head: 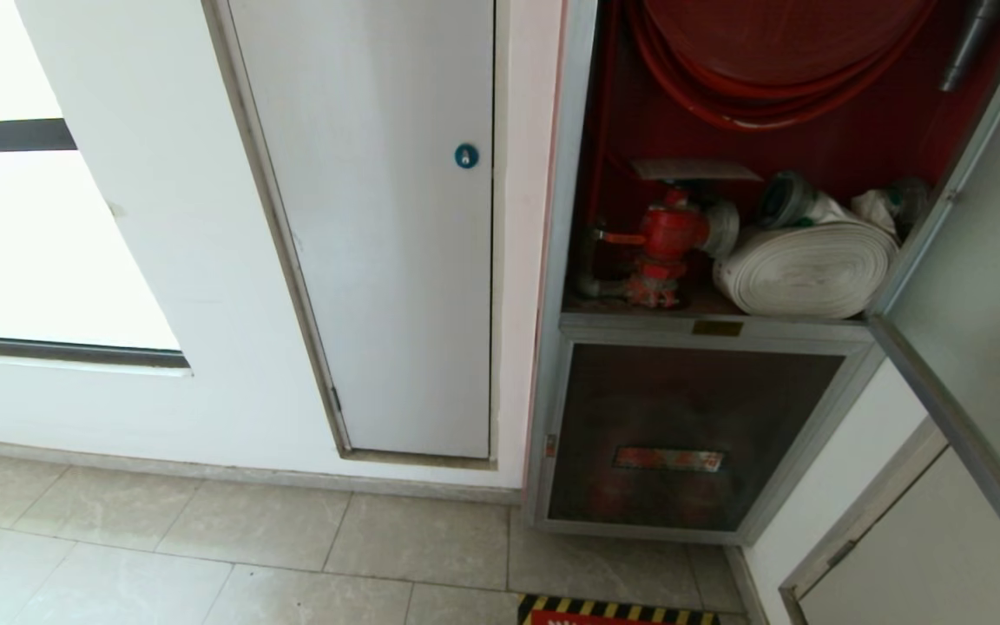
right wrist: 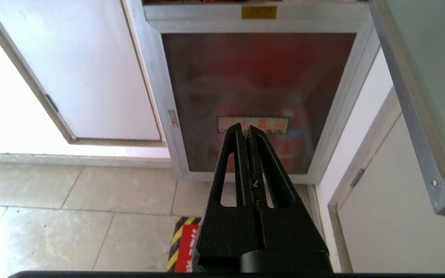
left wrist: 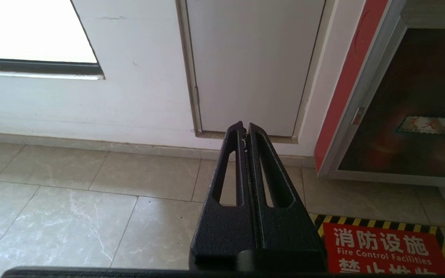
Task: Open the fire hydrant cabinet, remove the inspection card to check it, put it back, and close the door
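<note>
The fire hydrant cabinet point(head: 639, 130) at upper right of my head view stands open, its door point(head: 977, 286) swung out along the right edge; a flat whitish sheet, possibly the inspection card point(head: 695, 169), lies above the red valve point(head: 669, 243) beside the white rolled hose point(head: 804, 269). My left gripper point(left wrist: 245, 133) and right gripper point(right wrist: 247, 132) both hang low over the floor tiles point(left wrist: 72, 200), jaws pressed together, holding nothing.
</note>
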